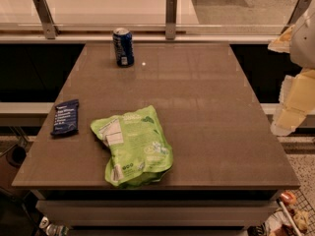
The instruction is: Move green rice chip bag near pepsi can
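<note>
The green rice chip bag [133, 145] lies crinkled on the brown table [206, 107], near its front edge and left of centre. The pepsi can [123, 46] stands upright at the table's far edge, left of centre, well apart from the bag. My gripper [291, 107] hangs in the air at the right edge of the view, just beyond the table's right side, far from both the bag and the can. It holds nothing that I can see.
A small dark navy flat packet [65, 117] lies near the table's left edge, left of the bag. A glass railing with metal posts [171, 16] runs behind the table. Clutter sits on the floor at the lower right [290, 215].
</note>
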`<move>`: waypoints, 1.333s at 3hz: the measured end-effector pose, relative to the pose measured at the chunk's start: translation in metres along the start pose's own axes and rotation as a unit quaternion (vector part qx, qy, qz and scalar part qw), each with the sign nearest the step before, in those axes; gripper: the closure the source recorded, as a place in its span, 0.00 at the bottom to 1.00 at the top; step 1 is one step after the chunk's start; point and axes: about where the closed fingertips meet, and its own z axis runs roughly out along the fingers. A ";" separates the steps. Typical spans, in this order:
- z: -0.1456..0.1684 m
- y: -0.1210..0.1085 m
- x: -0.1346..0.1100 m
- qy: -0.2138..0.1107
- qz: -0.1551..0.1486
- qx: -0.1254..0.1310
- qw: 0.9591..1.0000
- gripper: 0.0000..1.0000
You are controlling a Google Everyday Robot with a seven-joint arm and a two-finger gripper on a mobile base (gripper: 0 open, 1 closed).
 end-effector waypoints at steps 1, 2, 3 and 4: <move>0.000 0.000 -0.001 -0.001 -0.001 0.001 1.000 0.00; 0.025 0.002 -0.020 0.013 -0.012 -0.006 1.000 0.00; 0.062 0.007 -0.051 0.037 -0.026 -0.017 0.999 0.00; 0.093 0.019 -0.080 0.045 -0.037 -0.029 0.998 0.00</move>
